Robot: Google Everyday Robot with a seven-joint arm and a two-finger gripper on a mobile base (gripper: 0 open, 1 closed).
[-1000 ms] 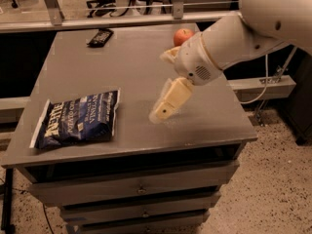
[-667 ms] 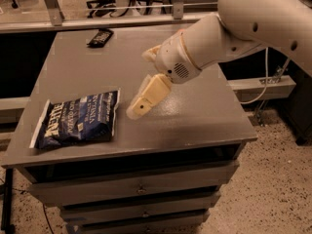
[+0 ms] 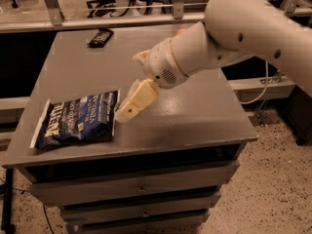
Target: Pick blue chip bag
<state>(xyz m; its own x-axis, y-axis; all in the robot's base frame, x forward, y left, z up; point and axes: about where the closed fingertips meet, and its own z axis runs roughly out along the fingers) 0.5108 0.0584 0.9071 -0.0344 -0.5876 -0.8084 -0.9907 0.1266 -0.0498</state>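
**Change since earlier frames:** end effector point(image 3: 126, 112) has shifted left across the bench point(image 3: 195, 126), closing on the bag. The bag has not moved.

**Item 1, blue chip bag point(image 3: 78, 120):** lies flat at the bench's front-left corner, lettering up. Its white left seal is near the left edge and its lower side near the front edge. Its right seal faces the open middle of the bench.

**Item 2, bench:** grey top, drawers point(image 3: 141, 189) below. Bare surface runs behind the bag to the far edge, and right of the bag to the right edge. Small flat black object point(image 3: 100, 37) sits at the far edge, well apart from the bag.

**Item 3, arm point(image 3: 253, 28):** enters from the upper right. The thick white forearm slopes down and left over the bench's middle. The wrist housing point(image 3: 168, 67) hangs above the surface.

**Item 4, end effector:** cream-coloured, tilted, pointing down and to the left. Its tip is just beside the bag's right edge; contact cannot be judged. It is fully open. The bag is not lifted.

**Surroundings:** metal rail point(image 3: 97, 22) behind the bench, speckled floor point(image 3: 273, 179) to the right.
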